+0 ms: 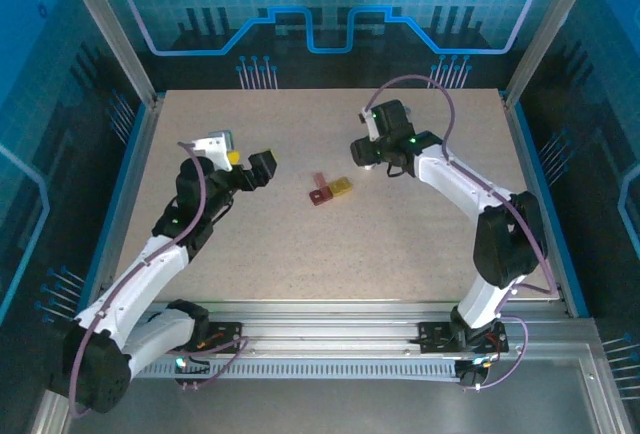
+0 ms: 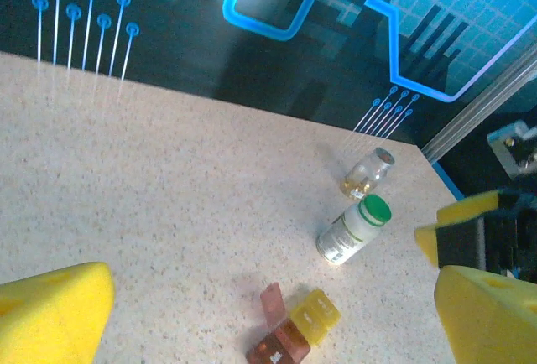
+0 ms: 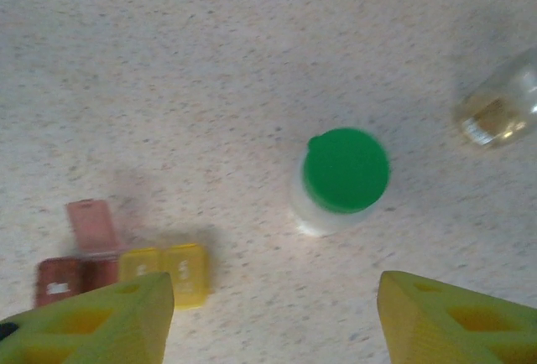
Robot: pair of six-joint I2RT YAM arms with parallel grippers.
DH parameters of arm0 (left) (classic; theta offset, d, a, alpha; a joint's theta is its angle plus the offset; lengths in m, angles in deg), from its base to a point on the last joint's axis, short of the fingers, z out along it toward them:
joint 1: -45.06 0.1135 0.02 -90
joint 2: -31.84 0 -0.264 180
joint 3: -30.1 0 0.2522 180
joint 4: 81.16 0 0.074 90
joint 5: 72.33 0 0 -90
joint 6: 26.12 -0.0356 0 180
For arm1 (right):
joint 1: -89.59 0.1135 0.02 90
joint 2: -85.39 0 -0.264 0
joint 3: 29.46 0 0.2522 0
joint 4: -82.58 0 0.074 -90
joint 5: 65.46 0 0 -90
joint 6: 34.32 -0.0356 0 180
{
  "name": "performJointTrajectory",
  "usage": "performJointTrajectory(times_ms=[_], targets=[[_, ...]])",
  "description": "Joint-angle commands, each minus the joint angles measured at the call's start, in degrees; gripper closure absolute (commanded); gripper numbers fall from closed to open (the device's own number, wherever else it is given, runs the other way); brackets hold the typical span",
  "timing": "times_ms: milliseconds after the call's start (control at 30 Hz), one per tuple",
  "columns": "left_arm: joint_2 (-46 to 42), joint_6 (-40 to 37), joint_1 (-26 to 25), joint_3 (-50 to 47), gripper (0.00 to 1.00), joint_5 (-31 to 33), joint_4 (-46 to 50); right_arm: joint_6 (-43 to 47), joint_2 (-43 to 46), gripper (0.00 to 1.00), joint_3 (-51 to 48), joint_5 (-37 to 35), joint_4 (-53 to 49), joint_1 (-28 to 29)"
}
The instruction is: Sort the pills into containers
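Two tiny square boxes sit touching side by side near the middle of the worktop (image 1: pixel 300 274): a yellow box (image 1: pixel 341 187) and a dark red-brown box (image 1: pixel 321 195) with a pinkish lid (image 3: pixel 92 224) flipped up. The left gripper (image 1: pixel 248 163) hangs toward the left edge, its jaws wide apart with nothing in them. The right gripper (image 3: pixel 275 324) is on the boxes' right side, jaws apart and empty too, with a white bottle with a green cap (image 3: pixel 340 179) near its yellow fingers (image 3: pixel 457 322) and a small clear bottle (image 3: pixel 497 111) nearer the far right corner
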Motion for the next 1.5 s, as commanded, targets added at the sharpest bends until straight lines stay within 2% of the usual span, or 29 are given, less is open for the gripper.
performJointTrajectory(times_ms=[0, 233, 533, 867, 1067, 1233, 1467], targets=[[0.1, 3.0, 0.1, -1.3, 0.01, -0.9, -0.5, 6.3, -5.4, 0.33, 5.3, -5.2, -4.0, -1.1], [2.2, 2.9, -0.4, -2.4, 0.01, -2.0, -1.4, 4.0, -14.3, 0.33, 14.2, -4.8, -6.7, -2.6], [4.6, 1.9, -1.4, -2.1, 0.01, -1.9, -2.5, -0.2, -20.7, 0.35, 20.5, -6.0, -9.9, -2.1], [6.9, 0.8, -2.9, -1.3, 0.01, -1.4, -3.3, 0.2, -23.3, 0.39, 21.7, -4.8, -10.2, -2.0], [7.0, 0.5, -3.5, -1.3, 0.01, -1.4, -3.0, 0.1, -24.5, 0.48, 22.6, -3.2, -10.9, -2.1], [7.1, 0.1, -3.6, -1.0, 0.01, -1.2, -2.9, 0.0, -23.8, 0.62, 21.9, -2.3, -10.2, -2.1], [8.2, -0.2, -3.9, -0.7, 0.01, -1.5, -3.3, 0.8, -20.9, 0.70, 18.7, -0.5, -7.6, -2.1]])
